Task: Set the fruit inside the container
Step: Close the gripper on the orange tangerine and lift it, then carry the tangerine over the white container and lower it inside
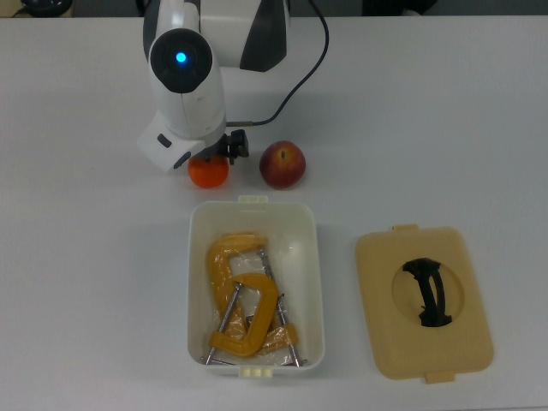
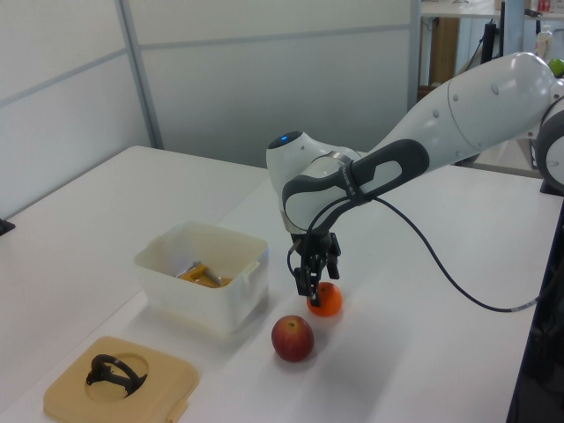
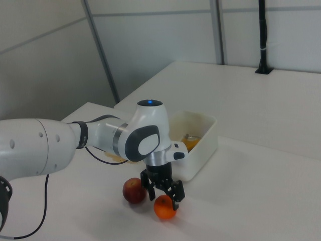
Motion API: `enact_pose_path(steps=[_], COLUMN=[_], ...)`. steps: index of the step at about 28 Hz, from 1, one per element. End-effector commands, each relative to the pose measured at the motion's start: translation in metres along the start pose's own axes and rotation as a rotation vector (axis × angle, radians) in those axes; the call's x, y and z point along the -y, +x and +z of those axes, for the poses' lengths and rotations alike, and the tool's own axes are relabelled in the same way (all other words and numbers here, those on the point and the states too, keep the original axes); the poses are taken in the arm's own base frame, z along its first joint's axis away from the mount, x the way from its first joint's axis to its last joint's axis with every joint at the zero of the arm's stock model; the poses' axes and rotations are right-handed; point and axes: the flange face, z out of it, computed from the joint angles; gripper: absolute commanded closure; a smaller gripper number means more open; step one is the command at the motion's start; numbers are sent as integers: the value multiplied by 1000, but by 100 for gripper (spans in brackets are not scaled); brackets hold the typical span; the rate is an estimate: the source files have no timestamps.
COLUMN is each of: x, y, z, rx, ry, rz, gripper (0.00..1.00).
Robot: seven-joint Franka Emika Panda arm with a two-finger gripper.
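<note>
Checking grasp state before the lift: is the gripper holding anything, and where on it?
Nothing held yet. The gripper is open, its fingers straddling the top of the tangerine, which rests on the table.

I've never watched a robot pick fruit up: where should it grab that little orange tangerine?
Probably across its widest middle, coming straight down from above. The tangerine is round and sits free on the table, apart from the apple, so the gripper has room on both sides.
</note>
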Motion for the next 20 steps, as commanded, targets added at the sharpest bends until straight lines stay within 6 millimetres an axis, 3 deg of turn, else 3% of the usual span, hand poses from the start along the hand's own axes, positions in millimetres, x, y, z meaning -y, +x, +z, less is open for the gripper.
enact_pose_path(steps=[1, 2, 3, 8, 15, 16, 20], x=[4, 5, 6, 5, 3, 1, -1], y=[3, 3, 3, -1, -26, -29, -25], z=[9, 8, 8, -9, -80, -107, -149], rx=[-22, -24, -24, -33, -58, -94, -178], ry=[-12, -13, -13, -14, -20, -26, -36], rz=[-17, -21, -21, -28, -65, -70, -65], gripper=[13, 30, 38, 67, 68, 68, 68])
